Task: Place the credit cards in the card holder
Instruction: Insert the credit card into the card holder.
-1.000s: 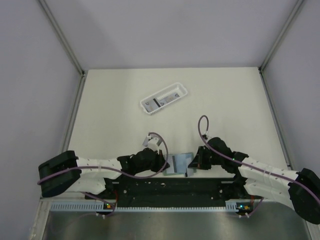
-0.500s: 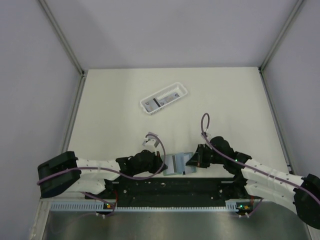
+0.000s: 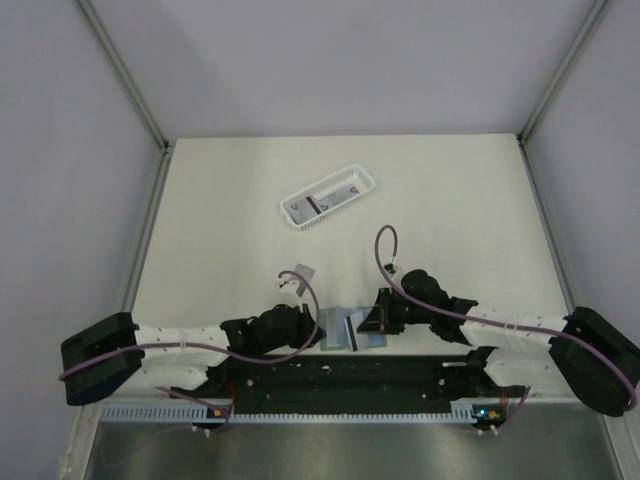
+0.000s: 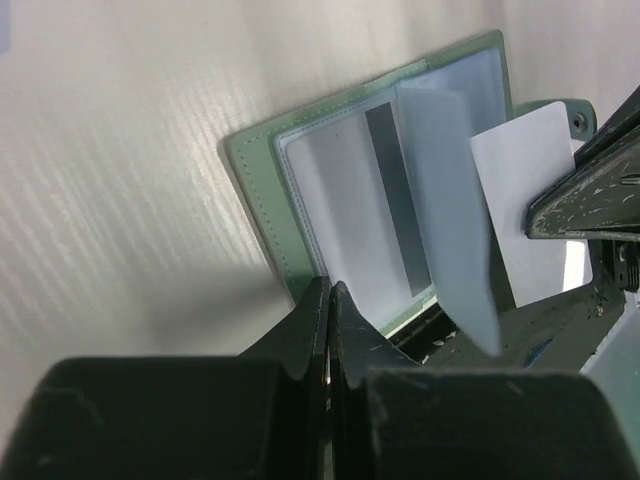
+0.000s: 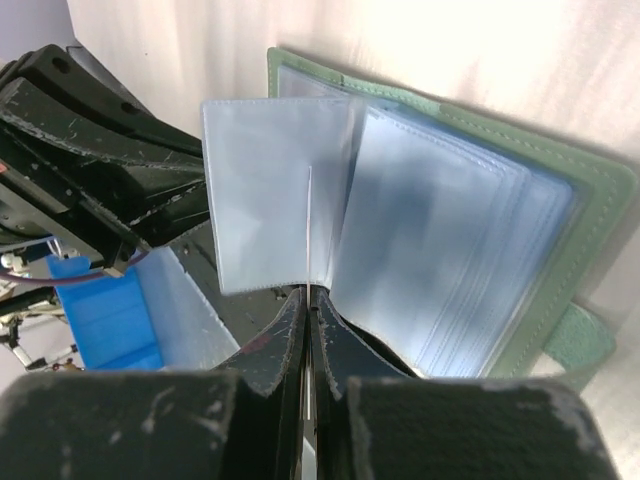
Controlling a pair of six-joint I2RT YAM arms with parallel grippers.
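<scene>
Left wrist: two credit cards (image 4: 350, 215), one pinched by right gripper (image 4: 560, 205); one card holder (image 4: 262, 180), by left gripper (image 4: 328, 300).

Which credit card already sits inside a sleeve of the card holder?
The card with the dark stripe, lying flat behind a clear pocket of the card holder. The plain white card is outside, pinched in the right claw.

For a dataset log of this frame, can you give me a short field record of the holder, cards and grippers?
card holder: open, at the table's near edge
left gripper: shut, tips at the holder's edge
right gripper: shut on credit card, at the open holder
stored card: inside holder, stripe showing
white basket: farther back, apart from both arms
</scene>
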